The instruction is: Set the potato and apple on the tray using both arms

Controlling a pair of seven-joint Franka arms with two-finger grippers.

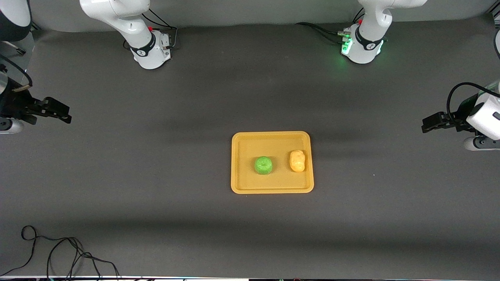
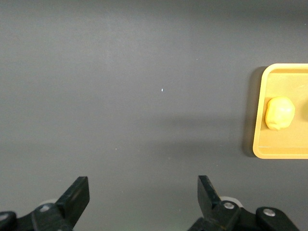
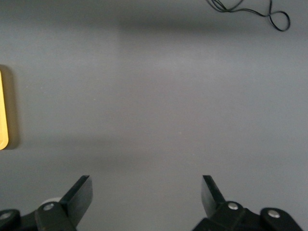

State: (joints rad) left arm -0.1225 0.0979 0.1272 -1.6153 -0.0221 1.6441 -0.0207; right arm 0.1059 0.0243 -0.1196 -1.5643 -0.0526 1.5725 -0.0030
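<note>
Both foods already lie on the tray (image 1: pixel 272 189) at mid-worktop: the apple (image 1: pixel 264 165) near its centre, the potato (image 1: pixel 297 160) beside it toward the left arm's end, close to the rim, the two apart and not touching. The potato's long axis runs roughly toward and away from the front camera. The left gripper (image 1: pixel 429 124) hangs over bare worktop at the left arm's end, its fingers (image 2: pixel 77 195) spread wide and empty; in the left wrist view the tray (image 2: pixel 257 144) and potato (image 2: pixel 279 113) sit well apart from those fingers, off toward the table's middle. The right gripper (image 1: pixel 62 113) hangs over bare worktop at the right arm's end, fingers (image 3: pixel 81 195) likewise parted and holding nothing; its wrist view catches only a sliver of the tray (image 3: pixel 2 110) rim. Each food lies toward the centre from either gripper, the potato nearer the left arm, the apple slightly nearer the right. Judged from this layout, the placing looks complete and no grasp remains to be made.
</note>
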